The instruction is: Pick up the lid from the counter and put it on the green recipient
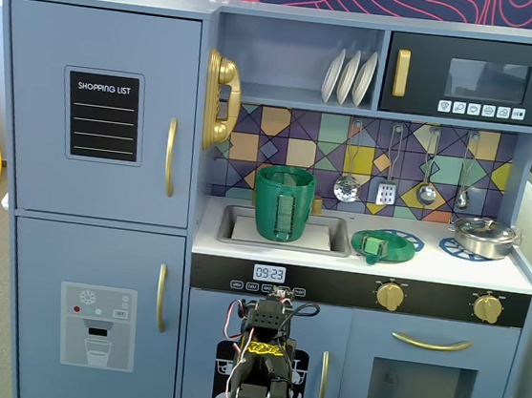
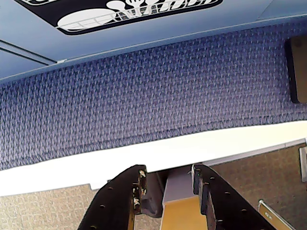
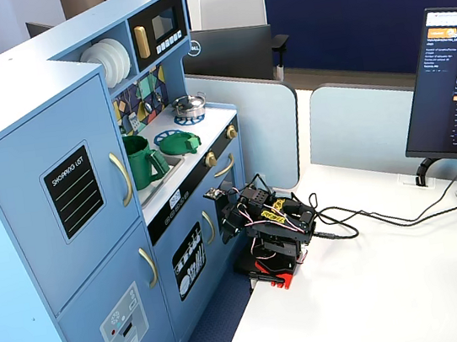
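Observation:
The green lid (image 1: 376, 245) with its square knob lies on the white counter, over a blue burner ring, right of the sink; it also shows in the other fixed view (image 3: 179, 143). The green recipient (image 1: 283, 203), a ribbed dark-green cylinder with a lighter strap handle, stands upright in the sink (image 1: 234, 226), also seen from the side (image 3: 138, 161). My arm (image 1: 263, 352) sits folded low in front of the toy kitchen, well below the counter. In the wrist view my gripper (image 2: 168, 175) is open and empty, pointing down over the white table edge and blue carpet.
A shiny steel pot (image 1: 481, 235) sits on the right burner ring. Utensils hang on the tiled back wall (image 1: 388, 179). The arm's base stands on a white table (image 3: 381, 286) with cables and a monitor (image 3: 454, 80) to the right.

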Controlling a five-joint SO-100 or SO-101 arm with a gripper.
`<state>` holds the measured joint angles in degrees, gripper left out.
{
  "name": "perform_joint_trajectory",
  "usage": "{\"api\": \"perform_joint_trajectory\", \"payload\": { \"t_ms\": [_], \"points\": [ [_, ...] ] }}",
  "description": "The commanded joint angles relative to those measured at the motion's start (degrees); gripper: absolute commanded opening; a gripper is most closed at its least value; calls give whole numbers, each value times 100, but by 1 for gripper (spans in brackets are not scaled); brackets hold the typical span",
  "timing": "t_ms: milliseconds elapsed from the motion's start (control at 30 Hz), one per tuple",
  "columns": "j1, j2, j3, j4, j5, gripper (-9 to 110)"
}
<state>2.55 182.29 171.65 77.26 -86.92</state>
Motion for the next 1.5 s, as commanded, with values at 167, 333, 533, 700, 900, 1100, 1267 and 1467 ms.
{"api": "perform_joint_trajectory", "payload": {
  "t_ms": [167, 333, 533, 700, 900, 1100, 1267, 1467],
  "points": [
    [554, -18, 9, 1063, -211, 0],
    [554, -18, 9, 1063, -220, 0],
    [923, -26, -316, 343, 9, 0],
    [2206, -791, -1854, -1485, -501, 0],
    [3560, -1819, -3129, -3727, -879, 10],
    [3858, -2355, -3234, -5511, -299, 36],
    [3454, -2971, -3217, -6741, -554, 41],
    [3217, -4078, -3630, -7576, -703, 41]
  ]
}}
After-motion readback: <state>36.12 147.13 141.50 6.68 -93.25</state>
